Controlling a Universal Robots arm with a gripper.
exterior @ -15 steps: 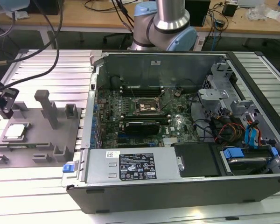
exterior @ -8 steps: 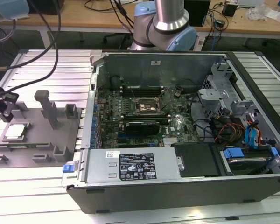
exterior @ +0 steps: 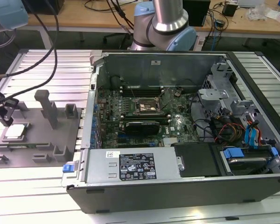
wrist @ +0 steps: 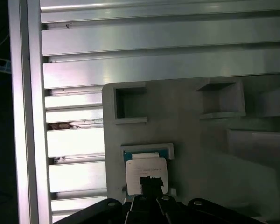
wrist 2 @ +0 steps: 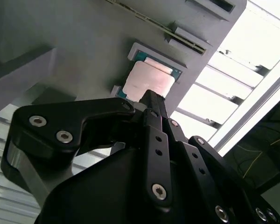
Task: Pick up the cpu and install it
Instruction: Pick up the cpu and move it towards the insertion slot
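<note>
At exterior view's left: gripper (exterior: pixel 6 120) hangs just above cpu (exterior: pixel 15 132). Cpu lies in recess of grey fixture plate (exterior: pixel 39 140), well apart from open computer case (exterior: pixel 177 186). Second wrist view: fingers (wrist 2: pixel 154 121) pressed together, nothing between, tip over cpu (wrist 2: pixel 147 79). First wrist view: closed tip overlaps cpu (wrist: pixel 147 167) in its pocket.

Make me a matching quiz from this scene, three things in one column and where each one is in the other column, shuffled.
1. cpu
2. gripper
3. socket

A. on the motherboard inside the open case
B. directly over the cpu
C. in a nest on the grey tray

Pairs: 1-C, 2-B, 3-A
</note>
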